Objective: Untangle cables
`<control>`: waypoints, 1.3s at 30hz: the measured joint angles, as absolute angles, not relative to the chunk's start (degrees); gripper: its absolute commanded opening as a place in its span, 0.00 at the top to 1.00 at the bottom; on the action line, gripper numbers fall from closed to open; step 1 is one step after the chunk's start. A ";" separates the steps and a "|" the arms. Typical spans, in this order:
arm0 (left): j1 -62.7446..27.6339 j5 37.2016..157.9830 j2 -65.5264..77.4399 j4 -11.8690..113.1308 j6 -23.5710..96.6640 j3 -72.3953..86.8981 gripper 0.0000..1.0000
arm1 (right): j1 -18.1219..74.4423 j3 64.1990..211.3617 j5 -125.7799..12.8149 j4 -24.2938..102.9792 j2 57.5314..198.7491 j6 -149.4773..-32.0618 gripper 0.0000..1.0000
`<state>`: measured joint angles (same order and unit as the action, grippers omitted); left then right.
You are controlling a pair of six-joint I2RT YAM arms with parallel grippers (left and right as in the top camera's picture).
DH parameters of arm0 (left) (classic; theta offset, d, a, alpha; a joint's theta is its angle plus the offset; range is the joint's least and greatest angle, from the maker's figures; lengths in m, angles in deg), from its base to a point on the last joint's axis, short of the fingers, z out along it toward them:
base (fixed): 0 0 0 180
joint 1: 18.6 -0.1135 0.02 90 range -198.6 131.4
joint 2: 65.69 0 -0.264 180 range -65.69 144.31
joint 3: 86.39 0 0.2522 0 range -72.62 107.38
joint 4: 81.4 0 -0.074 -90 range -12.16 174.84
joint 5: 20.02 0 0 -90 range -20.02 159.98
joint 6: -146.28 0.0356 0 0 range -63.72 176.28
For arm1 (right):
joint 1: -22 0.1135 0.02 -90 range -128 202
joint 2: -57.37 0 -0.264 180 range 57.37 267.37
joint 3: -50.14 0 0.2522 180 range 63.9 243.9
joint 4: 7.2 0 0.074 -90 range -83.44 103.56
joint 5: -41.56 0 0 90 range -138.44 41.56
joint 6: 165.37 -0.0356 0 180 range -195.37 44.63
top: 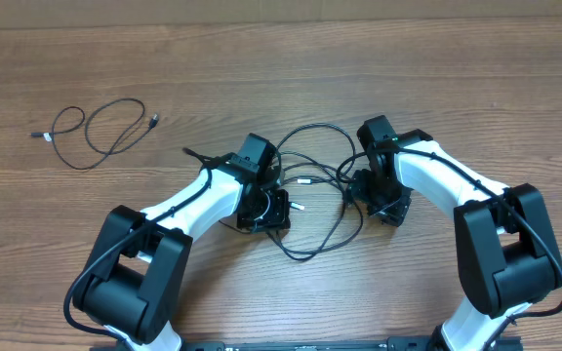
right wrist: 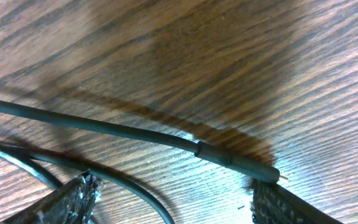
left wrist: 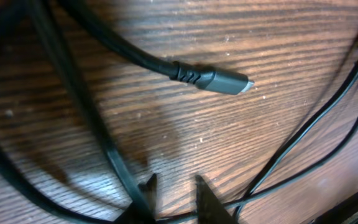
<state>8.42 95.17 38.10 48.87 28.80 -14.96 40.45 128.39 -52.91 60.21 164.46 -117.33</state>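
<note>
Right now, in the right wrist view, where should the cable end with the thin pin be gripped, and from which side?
Probably the sleeve just behind the pin, coming straight down from above. The cable's end sits slightly off the table just ahead of the open right gripper, and the sleeve is thicker than the rest.

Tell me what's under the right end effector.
A cable's plug end is just above the wooden table between the fingers of the right end effector; a second cable curves nearby. Overhead, the arm covers this spot.
</note>
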 measured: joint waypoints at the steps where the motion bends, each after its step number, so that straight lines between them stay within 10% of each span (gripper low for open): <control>1: 8.55 95.19 38.10 48.87 28.78 -14.96 0.96 | 40.45 128.39 -52.91 60.23 164.46 -117.30 0.21; 14: 8.31 95.97 38.08 48.89 28.93 -14.96 0.96 | 40.45 128.39 -52.89 60.29 164.46 -117.35 0.21; 22: 6.00 100.46 29.73 48.65 31.36 -14.54 0.96 | 40.45 128.39 -52.71 60.16 164.46 -117.11 0.67; 39: 5.27 101.70 7.06 49.83 32.34 3.16 0.96 | 40.45 128.39 -52.73 60.05 164.48 -117.09 0.81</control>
<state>5.27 101.70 7.06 49.83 32.34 3.16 40.45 128.39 -52.73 60.05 164.48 -117.09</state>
